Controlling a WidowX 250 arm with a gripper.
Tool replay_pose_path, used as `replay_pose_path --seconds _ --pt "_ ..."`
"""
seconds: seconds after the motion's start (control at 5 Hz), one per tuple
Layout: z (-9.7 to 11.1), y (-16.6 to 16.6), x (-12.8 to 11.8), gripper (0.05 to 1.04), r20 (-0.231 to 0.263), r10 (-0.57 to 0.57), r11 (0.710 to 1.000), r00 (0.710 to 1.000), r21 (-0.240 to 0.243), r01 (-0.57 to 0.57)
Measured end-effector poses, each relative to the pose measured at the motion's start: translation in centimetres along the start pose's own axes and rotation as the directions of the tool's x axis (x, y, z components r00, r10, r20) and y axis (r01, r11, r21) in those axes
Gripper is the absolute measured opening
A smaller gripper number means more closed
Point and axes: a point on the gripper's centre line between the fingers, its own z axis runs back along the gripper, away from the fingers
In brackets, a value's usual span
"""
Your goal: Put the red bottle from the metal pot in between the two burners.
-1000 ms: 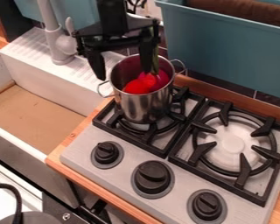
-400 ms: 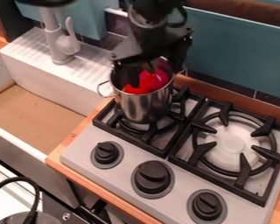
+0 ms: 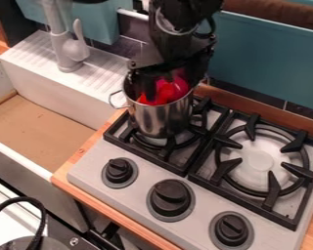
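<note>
The red bottle (image 3: 167,92) is lying inside the metal pot (image 3: 160,117), beside something pink (image 3: 179,85); the pot's wall is hiding its lower part, and the dark gripper (image 3: 171,87) is covering more—its full outline is impossible to make out; the claw is standing wide, reaching down into the pot with red and pink showing between its sides, though whether it is touching either is unclear; the pot is resting on the left burner (image 3: 167,149), covering much of it; the right burner (image 3: 258,161) is showing whole; a black cable (image 3: 16,200) is running off the lower-left edge.
</note>
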Motion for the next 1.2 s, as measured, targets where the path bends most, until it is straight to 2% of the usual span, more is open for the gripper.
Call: replay_pose_path --seconds 0.2,0.6,0.8,1.2 --pt "-0.3 0.3 0.1 0.952 -0.036 0.023 0.999 0.999 0.030 -0.022" --pt "-0.3 1.0 0.7 0.386 -0.048 0.054 0.997 0.997 0.058 -0.052" --pt "-0.4 1.4 1.0 0.215 -0.050 0.066 0.996 0.997 0.069 -0.062" --pt "0.2 2.1 2.3 0.209 -0.087 0.097 0.992 0.992 0.092 -0.089"
